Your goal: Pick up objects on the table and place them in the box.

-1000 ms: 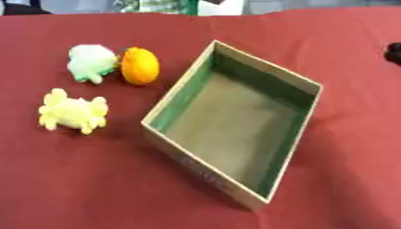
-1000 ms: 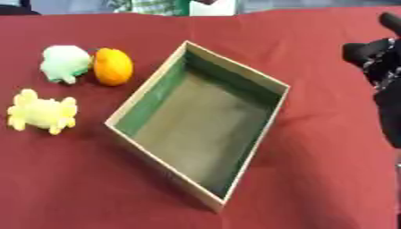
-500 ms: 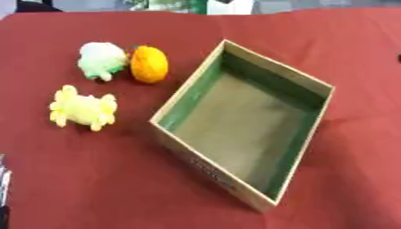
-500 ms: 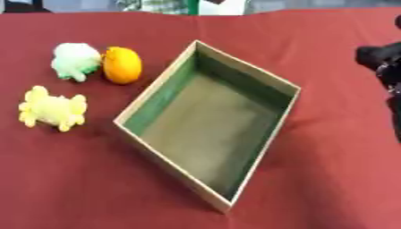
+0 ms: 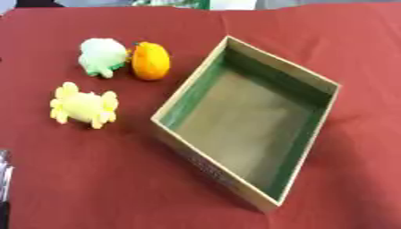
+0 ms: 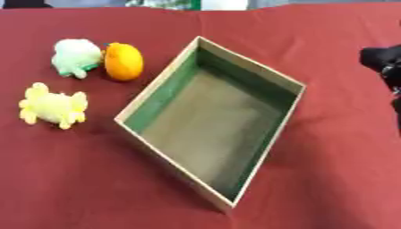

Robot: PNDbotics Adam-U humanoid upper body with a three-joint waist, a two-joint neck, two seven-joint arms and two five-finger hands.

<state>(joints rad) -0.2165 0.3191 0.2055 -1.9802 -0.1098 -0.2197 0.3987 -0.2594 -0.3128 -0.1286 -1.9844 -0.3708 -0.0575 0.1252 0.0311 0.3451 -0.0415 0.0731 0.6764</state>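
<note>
Yellow plush toy (image 5: 83, 105) lies nearest the table's (image 5: 78, 179) left edge; beyond it, orange plush (image 5: 150, 60) and pale green plush (image 5: 102, 55). Green-lined cardboard box (image 6: 235, 183) sits empty. Right hand (image 6: 384, 60), at the right edge, is far off; grasp unclear.

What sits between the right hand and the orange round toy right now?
The open cardboard box with green inner walls, empty inside, lies between the right hand and the orange round toy; otherwise only bare red tablecloth. The right eye view shows it.
</note>
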